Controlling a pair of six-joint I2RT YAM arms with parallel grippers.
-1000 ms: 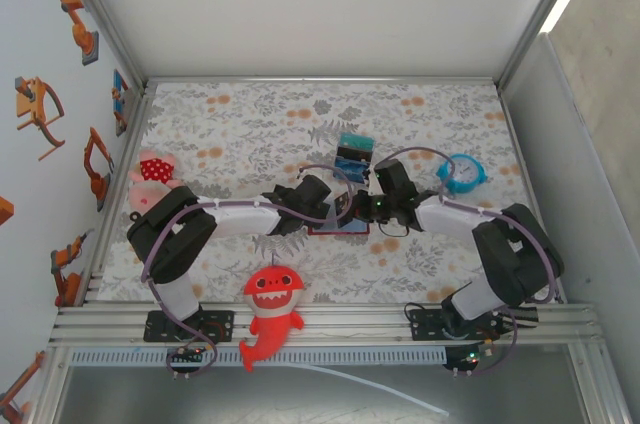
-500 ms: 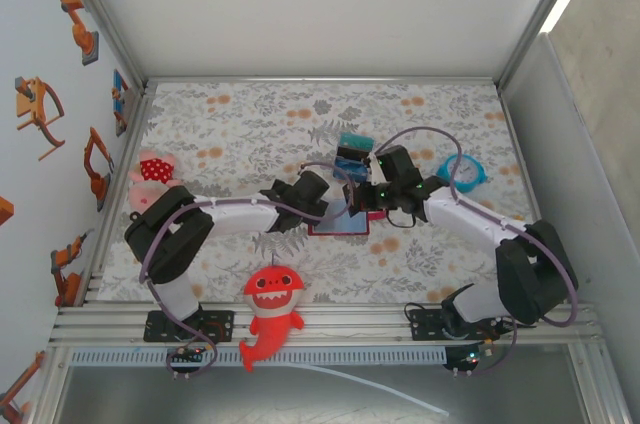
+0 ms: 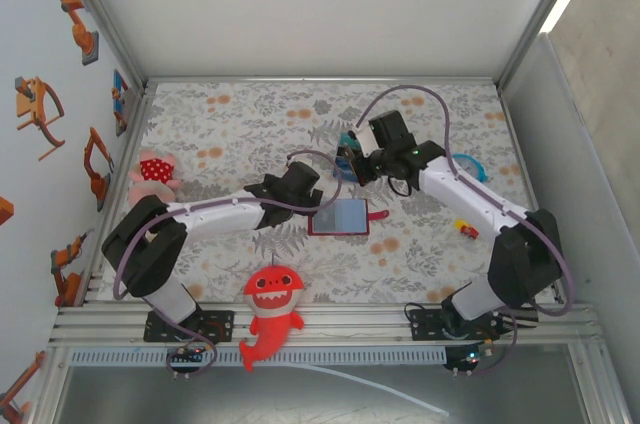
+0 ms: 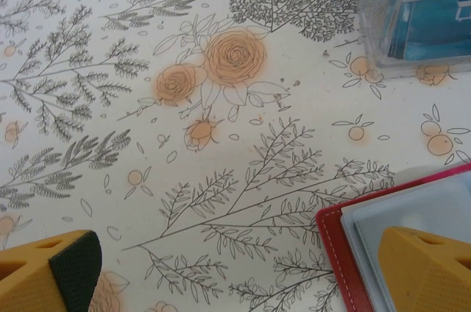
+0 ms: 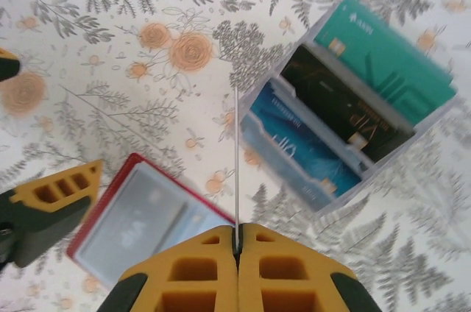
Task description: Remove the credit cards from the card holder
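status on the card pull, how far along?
Done: card holder lies open; upright cards stand in the clear box. In hand: right gripper has fingers shut on one credit card, edge-on, beside the box; left gripper open, one finger over the holder's panel. Left: set that card down; any more inside is too blurred to tell.

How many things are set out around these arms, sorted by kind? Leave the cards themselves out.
Plush toys: 2, a shark and a pink one
Clock: 1
Wallet: 1
Card box: 1
Small red-yellow item: 1
Total: 6
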